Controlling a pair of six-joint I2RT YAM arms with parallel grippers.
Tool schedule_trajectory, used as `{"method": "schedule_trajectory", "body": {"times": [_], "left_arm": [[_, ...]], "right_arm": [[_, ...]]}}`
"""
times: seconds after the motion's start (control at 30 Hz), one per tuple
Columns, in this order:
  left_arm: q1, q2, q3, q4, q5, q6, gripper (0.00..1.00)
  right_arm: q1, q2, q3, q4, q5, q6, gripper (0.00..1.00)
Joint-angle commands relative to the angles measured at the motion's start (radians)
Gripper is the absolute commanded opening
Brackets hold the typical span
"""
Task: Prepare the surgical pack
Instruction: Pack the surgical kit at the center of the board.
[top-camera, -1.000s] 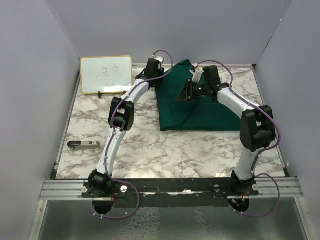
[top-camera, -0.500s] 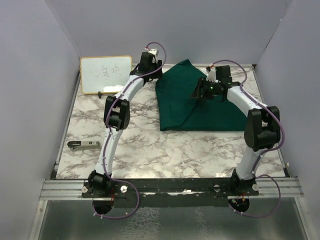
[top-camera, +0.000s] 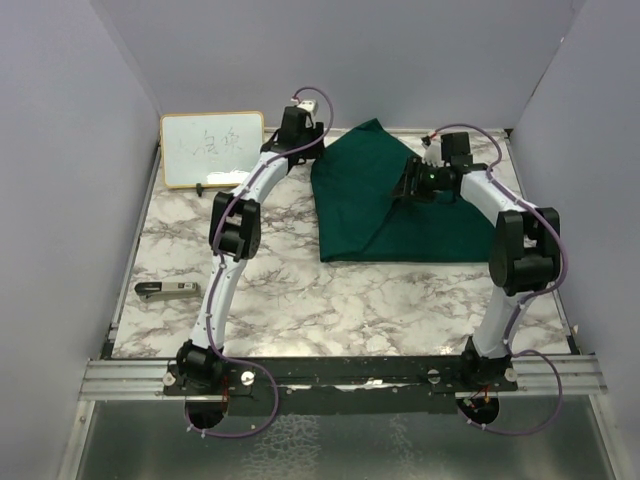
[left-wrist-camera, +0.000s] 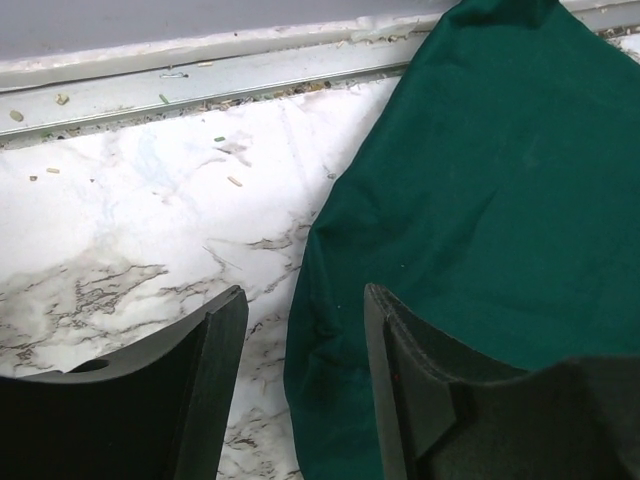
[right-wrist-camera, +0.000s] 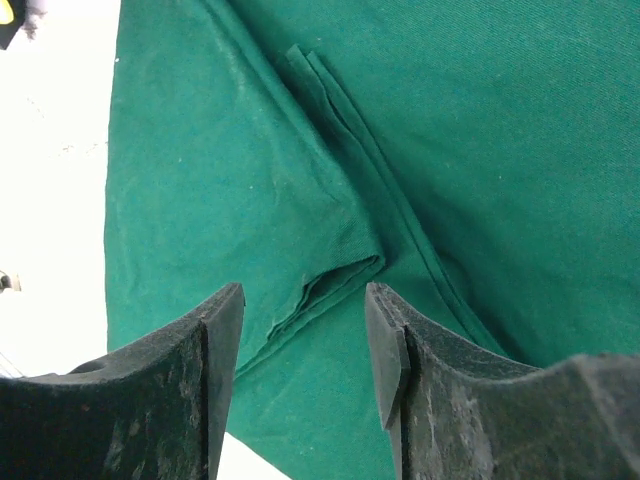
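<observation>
**A:** Where does the drape (top-camera: 365, 215) sit?

**B:** On the far right half of the tabletop (top-camera: 300, 290), partly doubled over. One flap (right-wrist-camera: 340, 250) lies across the layer below it, and the far tip reaches the back edge.

**A:** And the claws?

**B:** The left claw (left-wrist-camera: 303, 330) hangs at the drape's left hem (left-wrist-camera: 312, 262), near the far edge. Its jaws are apart with nothing between them. The right claw (right-wrist-camera: 303, 320) is over the cloth farther right, also parted and empty, right above the flap's corner.

**A:** So the next fold, I'd guess. How should it go?

**B:** Both claws should go down onto an edge rather than the flat middle, because a pinch in the middle only bunches the fabric. The left claw has bare marble under one finger and cloth under the other. It should straddle the hem and close on that alone.

**A:** And the right?

**B:** It should take the flap's corner and catch every layer there, or the under-layer will drag. Then both should lift and carry at the same pace so the crease stays straight.

**A:** Any risk?

**B:** A loose cloth slides on smooth marble, so a one-sided pull would probably skew the bundle.
</observation>
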Motion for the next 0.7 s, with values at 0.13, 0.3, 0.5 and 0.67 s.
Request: {"method": "schedule_trajectory", "body": {"times": [0.13,0.3,0.5,0.67], "left_arm": [[-0.01,0.045,0.027,0.014,-0.036,0.047,0.51],[-0.01,0.052,0.028,0.006,-0.044,0.055,0.55],[-0.013,0.047,0.024,0.001,-0.042,0.055,0.56],[-0.013,0.035,0.026,0.002,-0.051,0.055,0.57]], "right_arm": [[-0.017,0.094,0.068,0.024,-0.083,-0.019,0.56],[-0.018,0.118,0.089,0.026,-0.068,-0.016,0.54],[-0.017,0.142,0.097,0.032,-0.107,-0.005,0.43],[-0.017,0.094,0.072,0.046,-0.113,0.003,0.28]]}}
